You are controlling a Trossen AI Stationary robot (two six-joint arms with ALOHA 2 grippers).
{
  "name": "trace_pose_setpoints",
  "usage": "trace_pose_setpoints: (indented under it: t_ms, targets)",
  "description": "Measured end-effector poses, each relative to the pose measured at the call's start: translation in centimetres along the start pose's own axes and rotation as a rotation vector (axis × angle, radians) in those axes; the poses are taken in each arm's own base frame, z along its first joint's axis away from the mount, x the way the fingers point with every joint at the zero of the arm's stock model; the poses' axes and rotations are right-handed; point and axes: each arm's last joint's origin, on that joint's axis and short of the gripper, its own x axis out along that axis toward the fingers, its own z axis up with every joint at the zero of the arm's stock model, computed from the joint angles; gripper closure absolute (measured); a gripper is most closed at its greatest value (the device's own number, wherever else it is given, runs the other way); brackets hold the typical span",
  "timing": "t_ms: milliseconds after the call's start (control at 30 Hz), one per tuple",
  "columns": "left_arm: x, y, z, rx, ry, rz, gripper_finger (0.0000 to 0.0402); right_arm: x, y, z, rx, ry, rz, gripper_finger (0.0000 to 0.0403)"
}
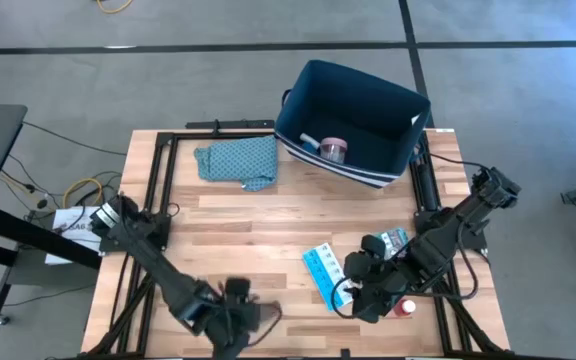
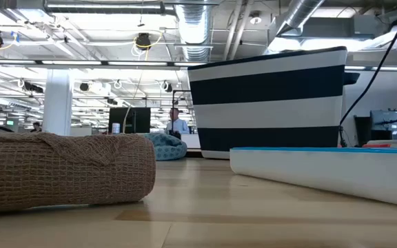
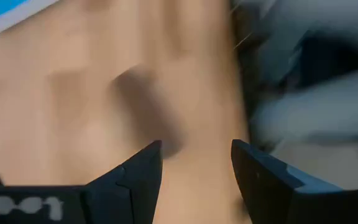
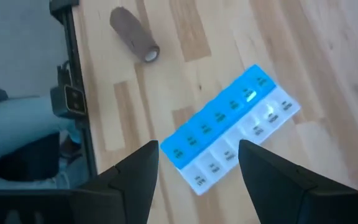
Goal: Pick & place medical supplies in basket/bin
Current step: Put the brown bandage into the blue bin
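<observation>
My right gripper (image 4: 197, 146) hangs open over the near end of the light-blue pill organiser (image 4: 232, 127), which lies flat on the table; its fingers stand apart above it and touch nothing. A brown roll (image 4: 134, 34) lies on its side near the table's front edge. My left gripper (image 3: 196, 146) is open above the table beside a blurred dark shape that may be that roll. The navy bin (image 1: 353, 120) stands at the far right with a clear, pink-lidded jar (image 1: 334, 150) inside. A green-red packet (image 1: 395, 240) and a red-white bottle (image 1: 405, 307) lie by my right arm.
A teal patterned cloth (image 1: 238, 160) lies crumpled at the far side, left of the bin. A black frame (image 1: 158, 200) runs along the table's left and right edges. Bare wood (image 1: 268, 225) spreads across the middle between cloth and organiser.
</observation>
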Motion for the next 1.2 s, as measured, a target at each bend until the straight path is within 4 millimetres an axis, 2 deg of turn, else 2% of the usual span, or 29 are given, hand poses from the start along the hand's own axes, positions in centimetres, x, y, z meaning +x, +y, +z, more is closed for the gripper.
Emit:
trace_pose_setpoints:
  t_ms: [67, 133, 233, 333, 567, 833, 967, 1200]
  targets:
    - [0.8, -1.2, -0.1, -0.033, -0.093, -0.067, 0.022, 0.1, 0.4, -0.5, 0.004, 0.015, -0.001, 0.0187]
    - [1.4, -1.5, -0.4, -0.093, -0.144, -0.056, 0.022, -0.2, 0.7, -0.9, 0.024, 0.008, 0.009, 0.0188]
    - [2.3, -0.5, -1.3, -0.247, -0.146, 0.091, 0.022, -0.5, 1.3, -1.5, 0.065, -0.002, 0.011, 0.0188]
    - [3.9, 0.9, -2.2, -0.354, -0.11, 0.144, 0.022, -0.9, 1.8, -2.2, 0.074, -0.04, -0.003, 0.0188]
    - [6.7, 2.6, -3.9, -0.331, -0.046, 0.136, 0.022, -1.5, 2.7, -3.3, 0.063, -0.071, 0.006, 0.0188]
    - [8.3, 3.4, -3.5, -0.27, -0.086, 0.012, 0.021, -1.7, 3.0, -3.8, 0.018, -0.071, 0.015, 0.0188]
    - [9.2, 4.0, -3.6, -0.268, -0.071, 0.031, 0.0192, -1.7, 3.0, -3.8, 0.011, -0.078, 0.012, 0.0188]
    - [13.1, 4.2, -4.2, -0.265, 0.021, 0.016, 0.0182, -1.8, 3.1, -3.9, 0.009, -0.08, 0.018, 0.0189]
